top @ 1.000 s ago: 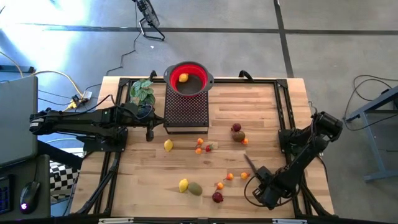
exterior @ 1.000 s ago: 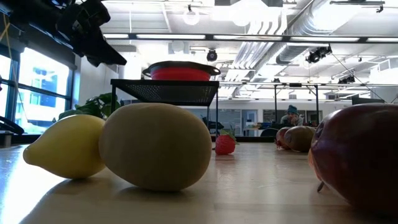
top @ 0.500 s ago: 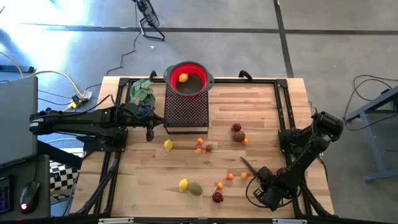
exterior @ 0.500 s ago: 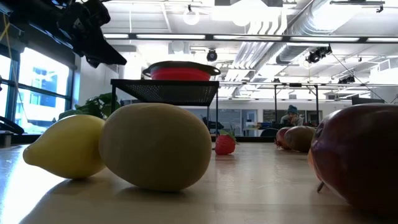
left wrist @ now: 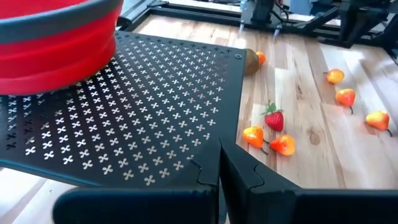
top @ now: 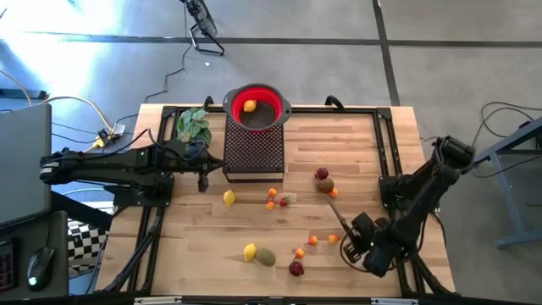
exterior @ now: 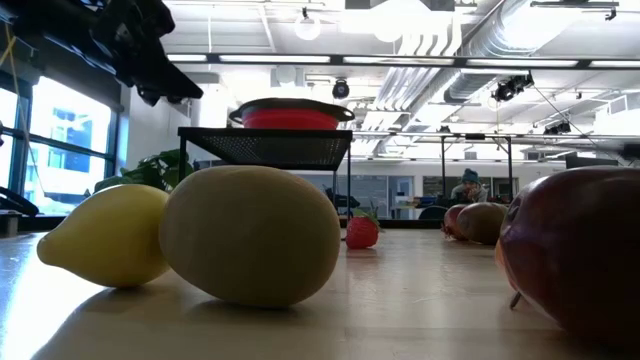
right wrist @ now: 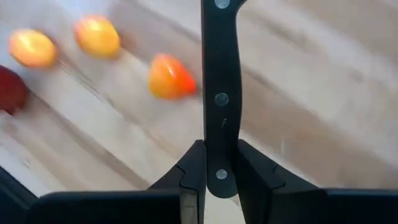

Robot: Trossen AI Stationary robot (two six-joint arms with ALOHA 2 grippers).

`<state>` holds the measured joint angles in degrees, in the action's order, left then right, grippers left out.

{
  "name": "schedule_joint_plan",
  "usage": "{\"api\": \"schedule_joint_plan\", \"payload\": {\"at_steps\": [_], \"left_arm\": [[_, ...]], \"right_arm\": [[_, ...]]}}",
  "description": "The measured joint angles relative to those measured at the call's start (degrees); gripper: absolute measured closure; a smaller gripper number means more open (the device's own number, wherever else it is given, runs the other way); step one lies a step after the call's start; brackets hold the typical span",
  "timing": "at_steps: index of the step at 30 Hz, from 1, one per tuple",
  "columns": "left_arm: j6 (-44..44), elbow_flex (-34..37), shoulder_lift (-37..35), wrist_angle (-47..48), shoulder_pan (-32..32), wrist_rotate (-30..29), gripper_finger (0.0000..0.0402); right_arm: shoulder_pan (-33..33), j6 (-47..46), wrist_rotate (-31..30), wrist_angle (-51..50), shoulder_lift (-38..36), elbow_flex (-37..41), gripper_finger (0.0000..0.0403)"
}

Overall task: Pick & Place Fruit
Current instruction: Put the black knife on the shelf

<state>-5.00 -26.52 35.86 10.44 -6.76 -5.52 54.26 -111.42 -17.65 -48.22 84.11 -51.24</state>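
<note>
Small fruits lie scattered on the wooden table [top: 203, 229]: two lemons [top: 229, 197] [top: 249, 252], an olive-green one [top: 266, 257], dark red ones [top: 295, 268] [top: 322, 174], a kiwi [top: 327, 185] and tiny orange ones [top: 312, 241]. One more fruit [top: 249, 106] sits in the red bowl [top: 269, 95] on a black perforated stand [top: 253, 151]. My right gripper [top: 357, 240] [right wrist: 217, 171], at the near right, is shut on a black-handled knife [top: 339, 219]. My left gripper [top: 203, 180] [left wrist: 221, 168] hovers shut beside the stand's left side. My right gripper pinches the knife's black handle near its butt end [right wrist: 217, 155] between its two fingers [right wrist: 191, 169]. The fingers come from above, slanting down. The knife reaches away from them toward the kiwi; whether its tip rests on the table I cannot tell.
A green leafy plant [top: 193, 124] stands at the far left by the stand. A strawberry [top: 285, 201] lies mid-table among orange fruits. Black frame rails [top: 385, 144] run along the table's edges. Bare wood shows at the near left.
My right gripper has risen and tipped steeper with the knife. The knife, which lay by the orange fruits, now reaches farther toward the kiwi.
</note>
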Motion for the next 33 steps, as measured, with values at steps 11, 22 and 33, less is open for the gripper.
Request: {"api": "schedule_joint_plan", "payload": {"at_steps": [11,22,33], "left_arm": [[-0.11,0.0,-4.53,0.02,0.02,0.0,0.0402],[-6.0,0.0,-5.42,0.18,0.02,2.14,0.0402],[-10.66,0.0,-5.43,0.48,0.02,3.67,0.0402]], "right_arm": [[-8.96,18.86,-5.97,1.56,-7.41,-0.15,0.0351],[-24.96,53.05,-7.47,1.79,-8.28,-11.84,0.0351],[-42.56,81.08,0.9,1.83,-5.16,-22.0,0.0351]]}}
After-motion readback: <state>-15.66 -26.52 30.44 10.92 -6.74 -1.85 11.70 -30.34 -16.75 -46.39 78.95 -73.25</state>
